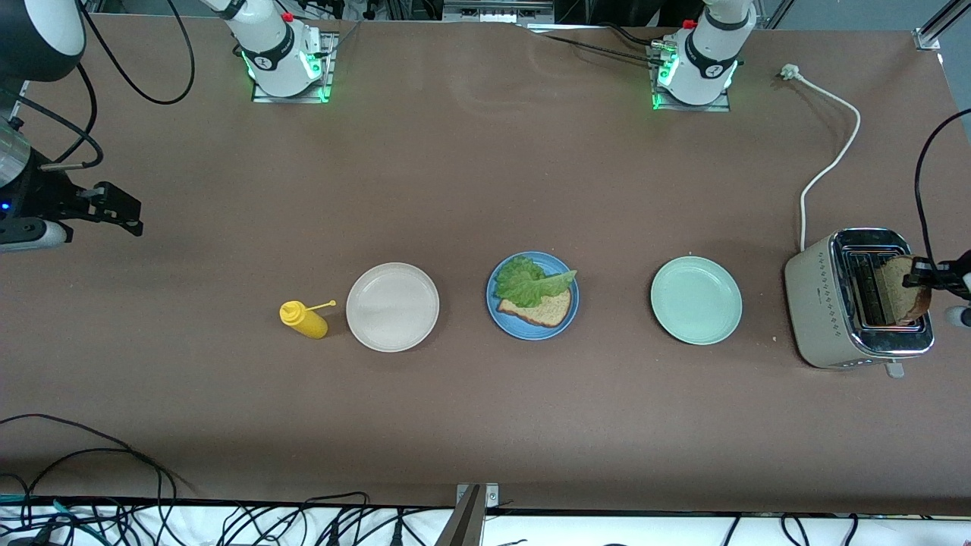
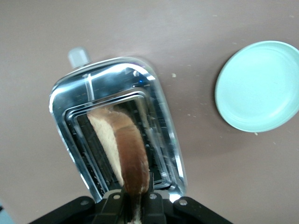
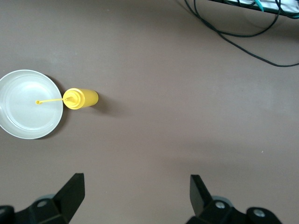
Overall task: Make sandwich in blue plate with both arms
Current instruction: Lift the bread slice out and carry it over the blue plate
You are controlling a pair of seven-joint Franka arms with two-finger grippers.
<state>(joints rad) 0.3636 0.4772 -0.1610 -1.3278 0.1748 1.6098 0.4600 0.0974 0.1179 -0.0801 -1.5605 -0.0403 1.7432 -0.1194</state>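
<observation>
The blue plate [image 1: 493, 303] sits mid-table with one brown bread slice [image 1: 540, 309] on it and a green lettuce leaf [image 1: 526, 279] lying across that slice. My left gripper [image 1: 922, 274] [image 2: 135, 205] is shut on the crust edge of a second bread slice [image 1: 906, 292] [image 2: 126, 149], held upright over the slot of the toaster [image 1: 819, 303] [image 2: 159, 102]. Whether the slice's lower edge is inside the slot is hidden. My right gripper [image 1: 129, 216] [image 3: 135, 186] waits open and empty, up over the bare table at the right arm's end.
A pale mint-green plate [image 1: 696, 299] [image 2: 259, 86] lies between the toaster and the blue plate. A cream-white plate [image 1: 392, 306] [image 3: 30, 103] and a yellow squeeze bottle [image 1: 303, 319] [image 3: 80, 98] lie toward the right arm's end. The toaster's white cord [image 1: 831, 152] runs toward the arm bases.
</observation>
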